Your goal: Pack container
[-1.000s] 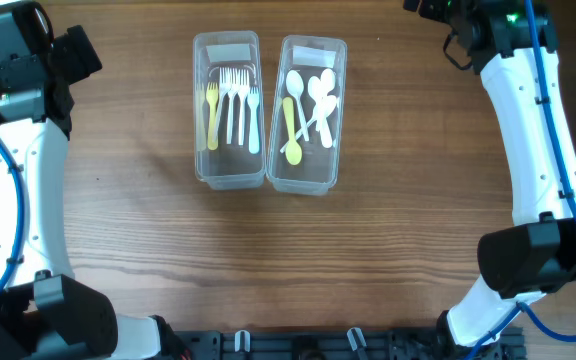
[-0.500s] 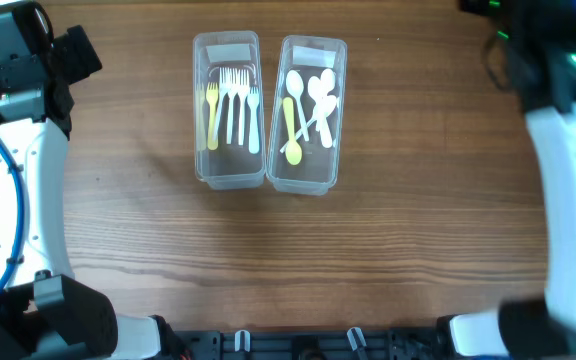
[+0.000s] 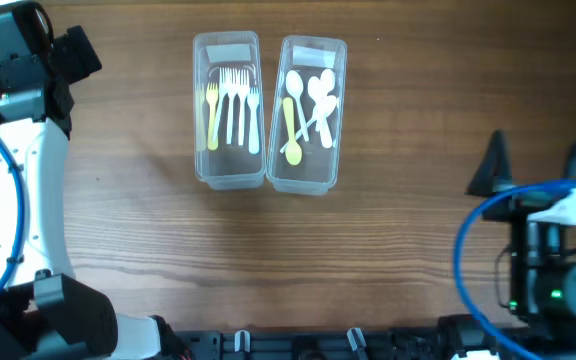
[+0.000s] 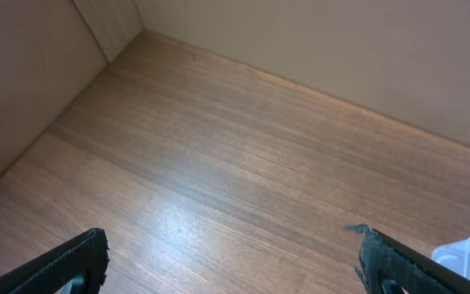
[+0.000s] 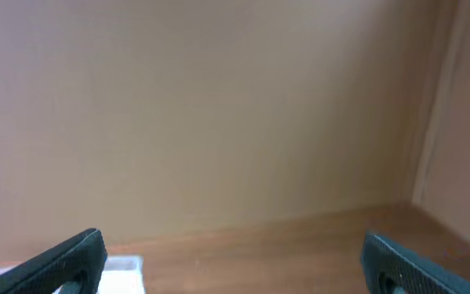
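The wooden table (image 3: 388,240) holds the fork box (image 3: 230,178) and the spoon box (image 3: 303,182), touching side by side at upper centre. The right gripper (image 3: 534,160) has swung from the upper right down to the lower right, well apart from them, its jaws wide and empty. The left gripper (image 4: 231,245), unmoved at upper left, is also spread on nothing. With no loose cutlery in view, packing looks finished.

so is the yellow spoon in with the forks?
No, the yellow spoon lies with the white spoons; the forks fill the neighbouring container.
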Controlling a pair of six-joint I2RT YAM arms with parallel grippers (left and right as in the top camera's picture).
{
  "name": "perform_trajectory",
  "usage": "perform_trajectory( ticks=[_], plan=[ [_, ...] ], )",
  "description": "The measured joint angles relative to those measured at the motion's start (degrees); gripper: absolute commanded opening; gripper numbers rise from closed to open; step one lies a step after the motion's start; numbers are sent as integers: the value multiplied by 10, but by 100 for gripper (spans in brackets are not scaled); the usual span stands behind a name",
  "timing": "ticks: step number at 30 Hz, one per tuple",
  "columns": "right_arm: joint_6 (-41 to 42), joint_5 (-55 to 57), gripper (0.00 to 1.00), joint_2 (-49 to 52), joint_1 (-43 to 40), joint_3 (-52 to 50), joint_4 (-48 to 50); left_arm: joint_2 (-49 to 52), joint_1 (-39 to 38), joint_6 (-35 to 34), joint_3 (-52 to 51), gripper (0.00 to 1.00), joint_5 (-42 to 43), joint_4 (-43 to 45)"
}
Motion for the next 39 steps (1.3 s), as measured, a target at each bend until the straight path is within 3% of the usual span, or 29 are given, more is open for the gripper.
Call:
perform_trajectory(
  ticks=[2, 14, 39],
  plan=[
    [0, -31, 100, -44, -15, -84, 28, 0, 0, 0, 0, 100, 0, 0],
    [0, -83, 100, -197, -18, -349, 192, 0, 0, 0, 0, 100, 0, 0],
    [0, -121, 100, -218, -18, -400, 126, 0, 0, 0, 0, 100, 0, 0]
  ],
)
